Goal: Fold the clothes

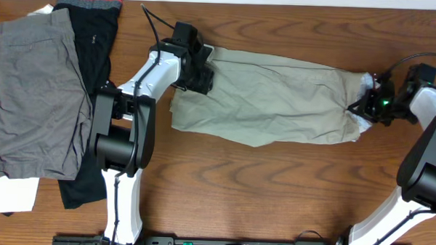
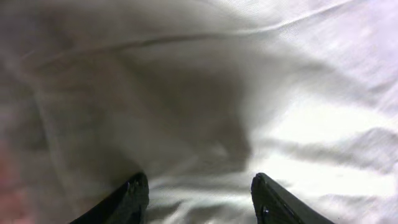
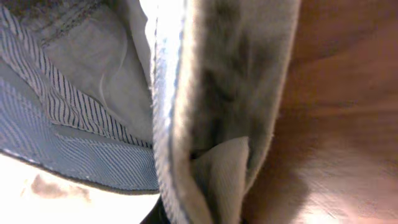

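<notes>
The khaki-beige shorts [image 1: 269, 102] lie stretched across the middle of the wooden table. My left gripper [image 1: 199, 77] is over their left end. In the left wrist view its two dark fingers [image 2: 199, 199] stand wide apart, open, just above the pale fabric [image 2: 205, 93]. My right gripper [image 1: 367, 104] is at the shorts' right end, where the waistband is bunched. In the right wrist view the waistband edge [image 3: 217, 93] and its striped lining [image 3: 68, 124] fill the frame right at the jaws, so the fingers are almost hidden. The gripper looks shut on the waistband.
Darker grey shorts [image 1: 33, 94] lie at the far left, over a black garment with a red waistband [image 1: 90, 31] and a white cloth [image 1: 8, 195]. The left forearm reaches between that pile and the khaki shorts. Bare wood [image 3: 348, 112] lies right of the waistband.
</notes>
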`<action>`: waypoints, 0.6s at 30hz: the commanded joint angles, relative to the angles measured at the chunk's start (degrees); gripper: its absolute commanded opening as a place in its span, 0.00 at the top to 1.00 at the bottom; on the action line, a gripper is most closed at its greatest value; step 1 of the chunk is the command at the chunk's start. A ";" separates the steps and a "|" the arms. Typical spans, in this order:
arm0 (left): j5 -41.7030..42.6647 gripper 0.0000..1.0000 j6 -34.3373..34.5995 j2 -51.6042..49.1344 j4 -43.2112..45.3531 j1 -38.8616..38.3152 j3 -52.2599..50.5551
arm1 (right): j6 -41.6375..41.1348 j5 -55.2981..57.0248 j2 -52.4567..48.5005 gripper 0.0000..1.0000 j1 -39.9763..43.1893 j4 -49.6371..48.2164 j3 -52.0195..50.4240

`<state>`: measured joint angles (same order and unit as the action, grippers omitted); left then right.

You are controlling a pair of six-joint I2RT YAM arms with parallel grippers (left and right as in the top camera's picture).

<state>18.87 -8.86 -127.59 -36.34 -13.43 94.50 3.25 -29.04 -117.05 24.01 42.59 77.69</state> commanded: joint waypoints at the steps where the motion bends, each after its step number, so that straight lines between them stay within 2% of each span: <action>1: -3.50 0.44 0.11 1.73 -1.88 1.84 -0.83 | 3.69 2.62 0.92 0.99 3.96 2.03 4.72; 9: -3.50 0.45 0.11 2.78 -3.93 3.15 -0.85 | 6.29 1.53 6.23 0.99 1.16 10.29 12.04; 18: -3.48 0.50 0.11 2.78 -3.89 3.13 -0.85 | 2.10 1.60 8.00 0.99 -15.72 8.13 12.41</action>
<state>16.10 -8.82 -126.45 -40.05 -10.28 94.37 7.51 -25.87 -109.84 13.65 51.55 89.32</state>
